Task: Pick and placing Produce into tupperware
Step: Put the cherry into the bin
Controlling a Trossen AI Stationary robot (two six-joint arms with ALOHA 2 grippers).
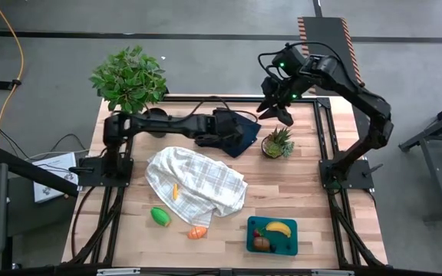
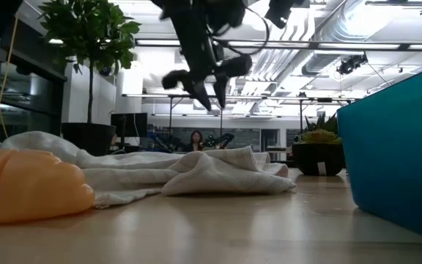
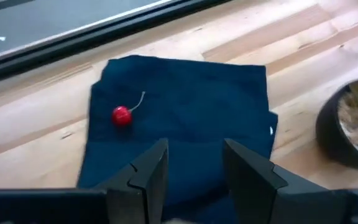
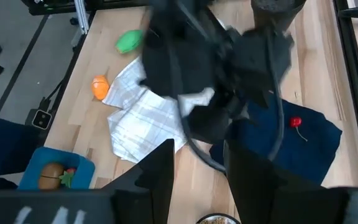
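Left end effector (image 3: 194,165) hovering over navy cloth (image 3: 185,118) near red cherry (image 3: 122,116), fingers parted, grasping nothing; right end effector (image 1: 281,113) raised, released.

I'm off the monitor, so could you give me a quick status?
Left gripper open above cherry on cloth. Right gripper raised, empty.

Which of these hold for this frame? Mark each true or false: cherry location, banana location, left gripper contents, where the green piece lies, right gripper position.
1. The red cherry lies on the navy cloth. True.
2. The banana lies on the bare table. False: it is in the teal tupperware.
3. The left gripper holds the cherry. False: its fingers are apart and empty, over the cloth.
4. The green piece lies on the table. True.
5. The right gripper reaches into the tupperware. False: it hangs near the small spiky plant.
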